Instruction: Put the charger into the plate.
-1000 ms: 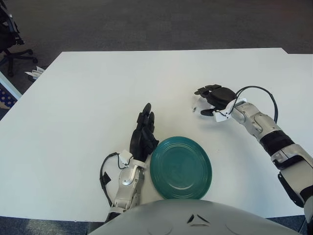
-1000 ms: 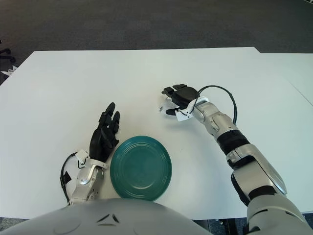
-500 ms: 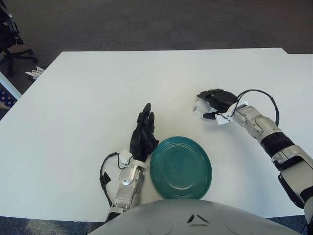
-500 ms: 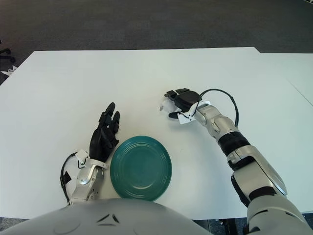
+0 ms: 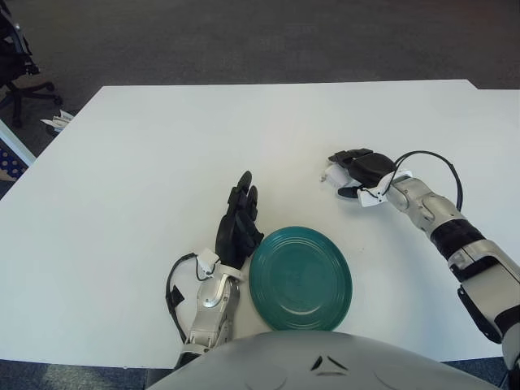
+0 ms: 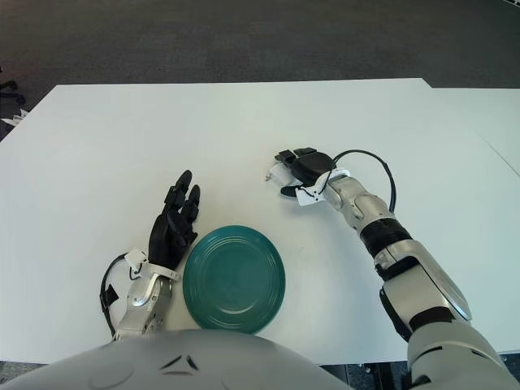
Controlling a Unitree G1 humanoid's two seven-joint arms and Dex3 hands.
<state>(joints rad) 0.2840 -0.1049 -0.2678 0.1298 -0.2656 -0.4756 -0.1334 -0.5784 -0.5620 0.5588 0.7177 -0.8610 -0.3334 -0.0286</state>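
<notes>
Charger not yet in the plate

Near the desk's front edge the green plate [image 5: 301, 279] lies empty, the left hand [image 5: 238, 227] idle beside it, fingers straight. Farther in, toward the right edge, the right hand [image 5: 348, 169] curls over the small white charger [image 5: 331, 173], mostly hidden; whether it's gripped, I can't tell.

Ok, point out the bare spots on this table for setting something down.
The table's far half and left side are bare. The green plate is empty too. It is crowded at the near edge, where the left hand rests beside the plate, and at right, where the right hand covers the white charger.
</notes>
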